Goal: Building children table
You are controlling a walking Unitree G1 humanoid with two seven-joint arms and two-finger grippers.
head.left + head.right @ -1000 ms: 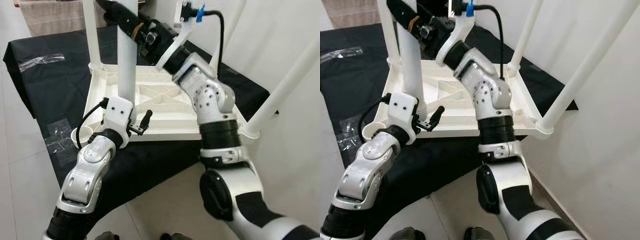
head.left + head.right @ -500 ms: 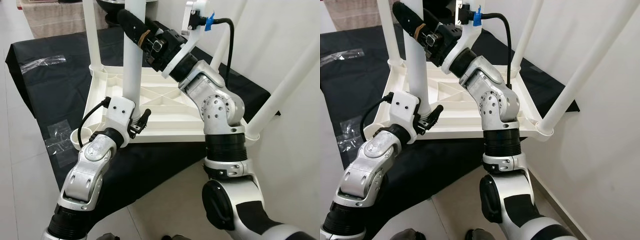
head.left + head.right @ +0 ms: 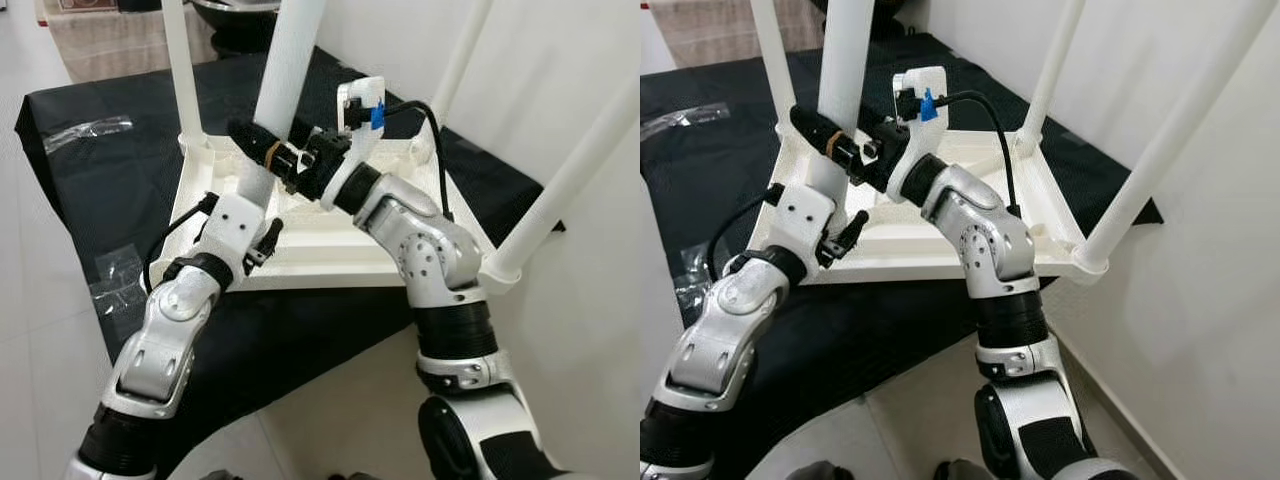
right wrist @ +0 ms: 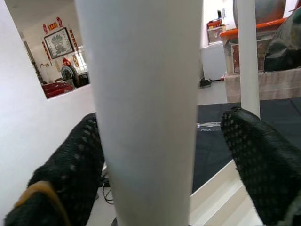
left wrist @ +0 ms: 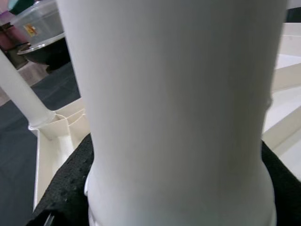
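Two tools are engaged on one white table leg (image 3: 285,85). The left tool (image 3: 262,232) is clenched around the leg's lower end, just above the inverted white children's table (image 3: 330,235). The right tool (image 3: 262,150) is set higher on the same leg, one black finger on each side; whether it is grasping cannot be told. The leg is tilted. The table is laid on a black cloth (image 3: 90,190) over a raised worktable, three other legs (image 3: 180,70) being already fitted.
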